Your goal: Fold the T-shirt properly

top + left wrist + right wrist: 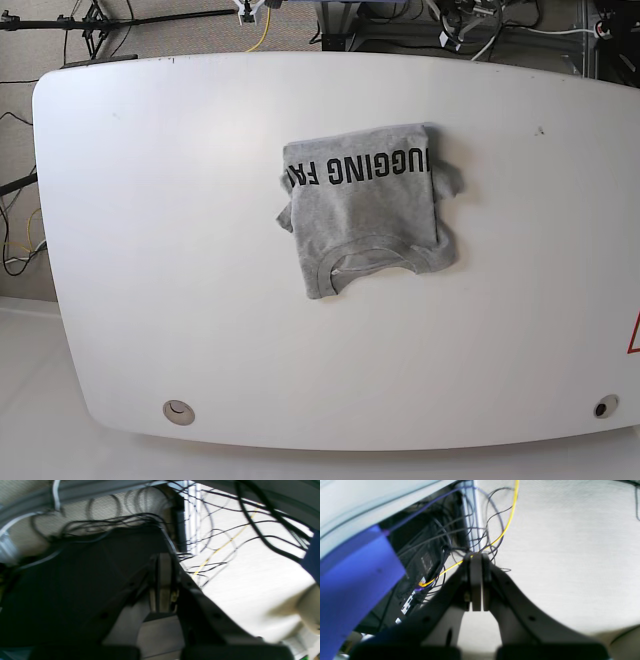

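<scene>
The heather-grey T-shirt (367,207) lies folded into a rough rectangle on the white table (160,250), right of centre. Black block lettering runs along its far edge and the ribbed neck opening faces the near edge. Only the left arm shows in the base view. In the left wrist view my left gripper (163,557) is shut on nothing and points at the floor and cables. In the right wrist view my right gripper (477,556) is shut on nothing, also facing floor and cables. The shirt is out of view in both wrist views.
Tangled black cables (220,530) and a yellow cable (510,517) lie on the pale floor. A blue panel (352,580) is at the left in the right wrist view. Two round grommet holes (179,411) sit near the table's front edge. Stands and cables (100,20) lie behind the table.
</scene>
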Available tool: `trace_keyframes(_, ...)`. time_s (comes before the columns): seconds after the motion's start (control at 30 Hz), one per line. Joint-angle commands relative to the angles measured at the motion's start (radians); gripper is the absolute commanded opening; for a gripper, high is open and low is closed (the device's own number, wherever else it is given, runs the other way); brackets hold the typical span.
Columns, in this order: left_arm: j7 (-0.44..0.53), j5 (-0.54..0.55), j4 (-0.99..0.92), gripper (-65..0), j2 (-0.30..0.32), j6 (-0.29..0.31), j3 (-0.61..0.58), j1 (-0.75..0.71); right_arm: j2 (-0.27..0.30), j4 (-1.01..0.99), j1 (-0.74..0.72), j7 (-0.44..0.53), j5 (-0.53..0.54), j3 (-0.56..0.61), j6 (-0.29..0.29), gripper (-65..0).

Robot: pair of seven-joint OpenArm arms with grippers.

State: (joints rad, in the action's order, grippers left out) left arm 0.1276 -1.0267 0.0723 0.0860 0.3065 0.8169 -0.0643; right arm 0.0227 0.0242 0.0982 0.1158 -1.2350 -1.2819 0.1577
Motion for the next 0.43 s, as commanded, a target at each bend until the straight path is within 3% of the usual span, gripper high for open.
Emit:
trace_keyframes(0.0, 0.001, -0.02, -0.002, -65.0, -0.012, 0.006, 0.0, 0.005, 0.013, 0.004, 0.005, 0.0, -0.002, -0.002, -0.002, -65.0)
trace_keyframes(0.4, 0.001, -0.077, -0.001, -65.0, -0.058, 0.006, 0.0, 0.042, 0.015, 0.004, -0.01, 0.0, -0.001, -0.002, -0.002, -65.0)
